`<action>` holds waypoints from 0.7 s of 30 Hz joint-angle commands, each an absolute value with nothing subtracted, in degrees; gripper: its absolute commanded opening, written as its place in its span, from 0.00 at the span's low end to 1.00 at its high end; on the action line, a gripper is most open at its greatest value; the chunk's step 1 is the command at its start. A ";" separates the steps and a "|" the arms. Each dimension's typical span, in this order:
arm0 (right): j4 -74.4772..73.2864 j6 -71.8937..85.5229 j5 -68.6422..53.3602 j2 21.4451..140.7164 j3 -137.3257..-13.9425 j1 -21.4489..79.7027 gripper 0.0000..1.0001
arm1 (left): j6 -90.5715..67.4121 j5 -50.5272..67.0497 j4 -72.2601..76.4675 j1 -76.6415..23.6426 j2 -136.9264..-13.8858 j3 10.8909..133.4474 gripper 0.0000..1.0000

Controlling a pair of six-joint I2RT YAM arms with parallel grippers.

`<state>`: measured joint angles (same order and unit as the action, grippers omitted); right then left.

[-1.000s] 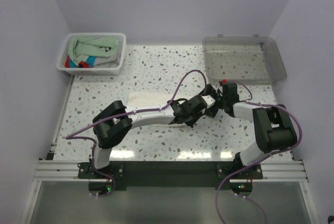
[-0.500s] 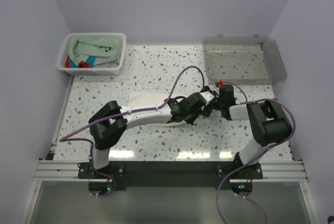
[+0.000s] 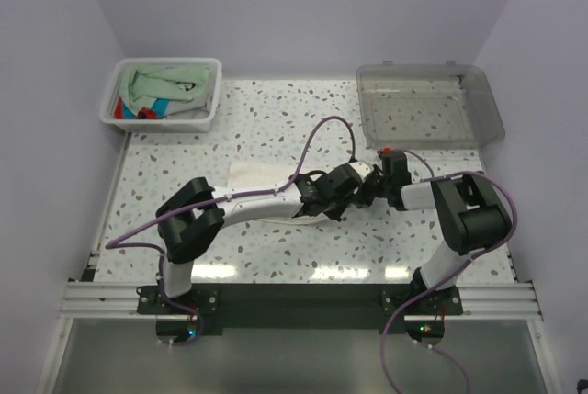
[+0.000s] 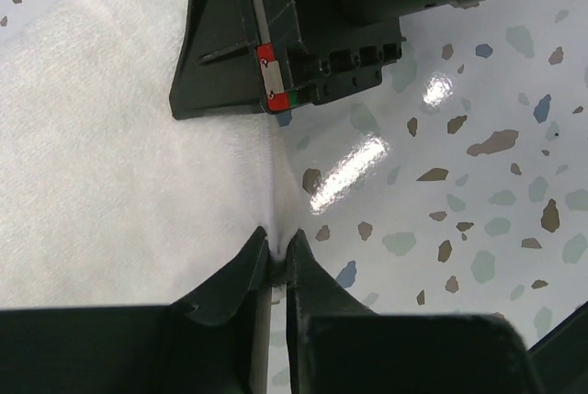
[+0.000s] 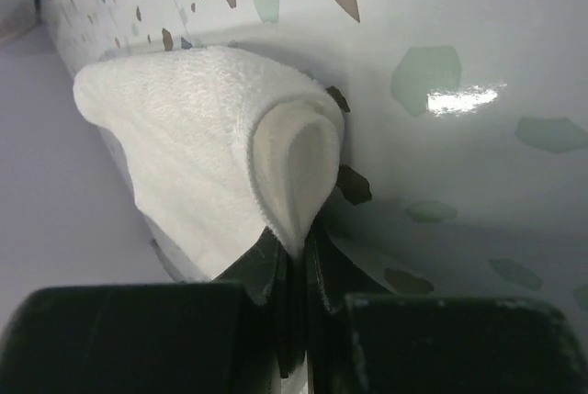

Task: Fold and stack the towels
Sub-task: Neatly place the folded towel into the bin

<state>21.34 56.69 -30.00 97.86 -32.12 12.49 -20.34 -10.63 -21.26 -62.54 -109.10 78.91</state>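
A white towel (image 3: 253,174) lies flat at the table's middle, mostly hidden under my left arm. Both grippers meet at its right edge. My left gripper (image 3: 352,183) (image 4: 276,247) is shut on a pinched ridge of the white towel (image 4: 110,164). Facing it, my right gripper (image 3: 373,183) (image 5: 296,247) is shut on a looped, doubled fold of the same white towel (image 5: 202,137), down at the table. More towels lie crumpled in the white basket (image 3: 209,118) at the back left: a pale mint one (image 3: 170,77) on top and a turquoise-and-red one (image 3: 147,111).
A clear grey plastic tray (image 3: 487,109) stands at the back right. The speckled tabletop (image 3: 276,109) stretches between basket and tray. Purple cables arch over both arms near the towel's right edge.
My right gripper slid left onto the towel's edge and went from wide open to shut on the fold. The left gripper kept its pinch and rose slightly.
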 commanded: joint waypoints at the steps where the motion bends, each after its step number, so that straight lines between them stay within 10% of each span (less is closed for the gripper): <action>1: 3.11 48.27 -21.63 95.81 -34.96 12.83 0.00 | -22.76 -10.02 -19.51 -62.14 -108.19 78.84 0.12; 11: -17.55 31.48 -13.36 94.57 -54.89 12.83 0.00 | -25.84 -8.27 -19.78 -57.05 -98.89 77.00 0.89; 21: -36.90 14.25 -7.91 104.48 -86.99 12.83 0.00 | -19.69 -3.52 -22.15 -32.83 -82.28 67.26 1.00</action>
<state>-28.49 22.13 -11.46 101.10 -79.26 13.08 -22.92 -5.30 -21.21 -39.27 -84.88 71.07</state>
